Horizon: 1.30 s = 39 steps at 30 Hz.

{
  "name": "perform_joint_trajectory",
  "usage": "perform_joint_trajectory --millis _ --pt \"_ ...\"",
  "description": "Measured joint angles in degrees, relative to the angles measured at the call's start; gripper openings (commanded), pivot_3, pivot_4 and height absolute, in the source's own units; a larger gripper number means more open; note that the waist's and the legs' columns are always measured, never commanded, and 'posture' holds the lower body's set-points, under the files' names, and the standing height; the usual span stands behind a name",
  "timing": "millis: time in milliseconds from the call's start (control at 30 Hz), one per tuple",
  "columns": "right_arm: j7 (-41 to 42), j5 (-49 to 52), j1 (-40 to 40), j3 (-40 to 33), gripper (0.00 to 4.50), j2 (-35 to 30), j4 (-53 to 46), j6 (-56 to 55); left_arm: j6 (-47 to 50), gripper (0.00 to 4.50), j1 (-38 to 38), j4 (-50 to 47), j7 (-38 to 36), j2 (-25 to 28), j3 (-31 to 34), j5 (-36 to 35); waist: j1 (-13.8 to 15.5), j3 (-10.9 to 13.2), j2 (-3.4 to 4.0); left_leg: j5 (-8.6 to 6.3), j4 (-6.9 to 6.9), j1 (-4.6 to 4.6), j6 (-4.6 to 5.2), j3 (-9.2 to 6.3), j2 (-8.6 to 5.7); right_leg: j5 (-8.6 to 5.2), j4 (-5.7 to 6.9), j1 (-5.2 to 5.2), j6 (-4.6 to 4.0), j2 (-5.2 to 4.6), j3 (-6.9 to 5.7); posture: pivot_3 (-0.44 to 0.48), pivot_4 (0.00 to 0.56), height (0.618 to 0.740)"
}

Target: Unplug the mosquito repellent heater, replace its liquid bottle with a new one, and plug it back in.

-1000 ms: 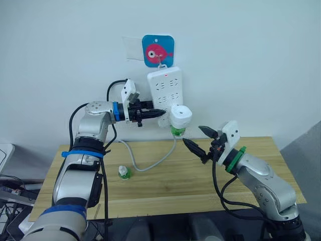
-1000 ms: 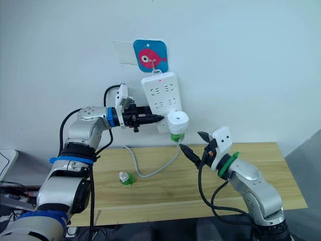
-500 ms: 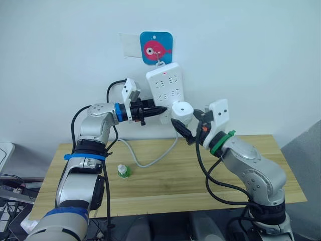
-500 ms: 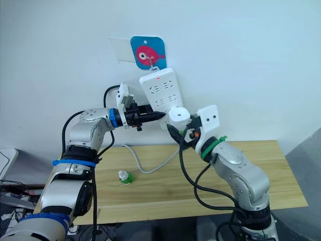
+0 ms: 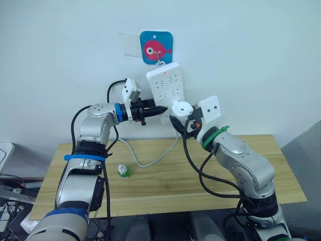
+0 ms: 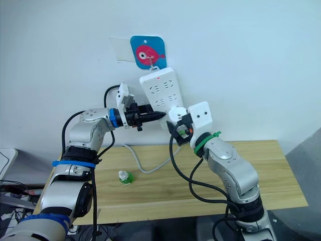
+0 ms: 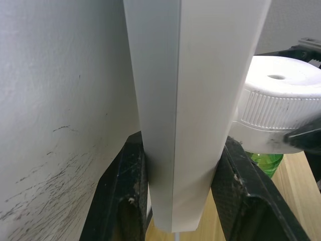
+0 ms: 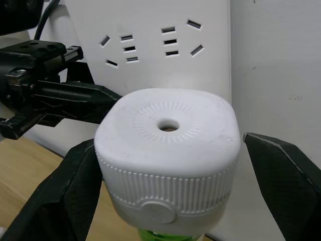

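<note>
The mosquito repellent heater [image 8: 168, 168] was a small white unit with rounded corners, a ribbed band around its side, fine radial ridges on its top face around a dark centre hole, and a green liquid bottle [image 7: 265, 163] showing beneath it; it sat plugged into the lower end of the white power strip [image 5: 166, 90] hanging on the wall. The right gripper [image 8: 170, 201] had its two black fingers spread apart on either side of the heater, one close against its side, the other with a gap. The left gripper [image 7: 175, 196] had its fingers clamped on the bottom end of the power strip, and a second small green bottle [image 5: 124, 171] stood on the wooden table [image 5: 165, 186] below, beside the strip's white cable [image 5: 150, 163].
</note>
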Motion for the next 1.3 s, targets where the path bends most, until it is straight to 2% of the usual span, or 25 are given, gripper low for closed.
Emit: perform_joint_trajectory --millis 33,167,200,367,533,633,967,1033,1067,1133,1300 --pt "0.1 -0.51 0.0 0.14 4.5 0.13 0.34 -0.52 -0.03 1.35 0.0 0.0 0.01 0.0 0.0 0.0 0.0 0.0 0.0 0.0 0.0 0.0 0.0 0.0 0.0 0.0 0.0 0.0 0.0 0.0 0.0 -0.16 0.185 0.74" --pt "0.77 -1.56 0.03 0.6 3.15 0.77 0.57 -1.93 -0.17 1.35 0.0 0.0 0.07 -0.01 -0.02 0.02 0.0 0.02 0.0 0.0 -0.01 0.0 0.0 -0.01 0.0 0.0 -0.01 0.0 0.0 0.0 0.0 -0.161 0.185 0.74" --pt "0.85 -1.63 0.14 0.59 2.97 0.78 0.57 -2.07 -0.23 1.35 0.01 0.0 0.1 0.0 -0.02 0.05 0.0 0.02 0.0 0.0 -0.01 -0.01 0.0 0.0 0.0 0.0 -0.01 0.0 0.0 0.0 0.0 -0.161 0.185 0.74" --pt "1.55 -1.5 1.02 0.21 2.97 0.58 -0.41 -2.05 -0.47 1.35 -0.01 0.02 0.07 -0.12 -0.08 0.03 0.03 0.02 0.0 0.0 -0.02 -0.02 0.0 -0.02 0.0 0.0 -0.05 0.0 0.0 0.0 -0.02 -0.156 0.184 0.74" --pt "2.07 -0.95 3.59 -1.23 2.97 -1.62 -6.48 0.72 -2.07 1.35 -0.09 0.01 -0.81 -1.15 -0.79 -0.55 0.3 0.02 -0.01 -0.01 -0.06 -0.18 0.0 -0.05 -0.02 -0.03 -0.26 0.0 0.05 -0.07 -0.07 -0.156 0.184 0.74" --pt "2.88 0.68 6.89 -2.94 2.97 -3.51 -10.23 3.59 -3.38 1.35 -0.12 0.74 0.43 0.32 -0.48 0.31 0.05 0.03 0.01 -0.01 -0.12 -0.29 0.01 -0.09 -0.01 -0.02 -0.48 0.0 0.04 -0.07 -0.09 -0.156 0.185 0.74" --pt "3.97 2.81 7.44 -5.86 2.97 -2.99 -12.12 5.76 -3.97 1.35 -0.12 2.26 1.24 0.75 -0.2 0.54 -0.3 0.12 0.05 0.0 -0.06 0.05 0.01 -0.09 -0.01 -0.03 0.13 0.0 0.04 0.06 0.0 -0.145 0.181 0.74" --pt "4.92 3.28 7.45 -7.3 2.97 -2.97 -11.49 4.35 -3.78 2.06 -0.02 2.09 1.12 1.24 -0.2 0.47 -0.42 0.12 0.05 0.0 -0.06 0.05 0.01 -0.08 -0.02 -0.03 0.13 0.0 0.04 0.06 0.02 -0.145 0.181 0.74" --pt "5.48 3.58 7.44 -8.28 2.97 -2.95 -10.77 3.27 -3.42 2.2 0.32 1.99 1.16 1.87 -0.21 0.5 -0.48 0.12 0.05 0.0 -0.06 0.07 0.01 -0.05 -0.02 -0.03 0.13 0.0 0.04 0.06 0.05 -0.146 0.176 0.74" --pt "6.2 3.65 7.87 -10.29 2.97 -3.24 -9.35 1.39 -2.36 2.79 2.31 1.78 1.2 3.71 0.31 0.43 -1.0 0.13 0.07 0.0 -0.06 0.08 0.01 -0.04 0.0 -0.03 0.12 -0.01 0.04 0.06 0.07 -0.146 0.176 0.74" --pt "8.14 3.82 9.44 -11.79 2.97 -3.18 -5.94 -2.08 0.42 4.36 10.16 -3.38 3.3 6.73 2.74 -0.38 -1.57 0.2 0.1 0.0 -0.1 0.01 0.01 -0.07 0.07 -0.1 0.16 -0.12 -0.07 0.07 0.06 -0.122 0.166 0.74"
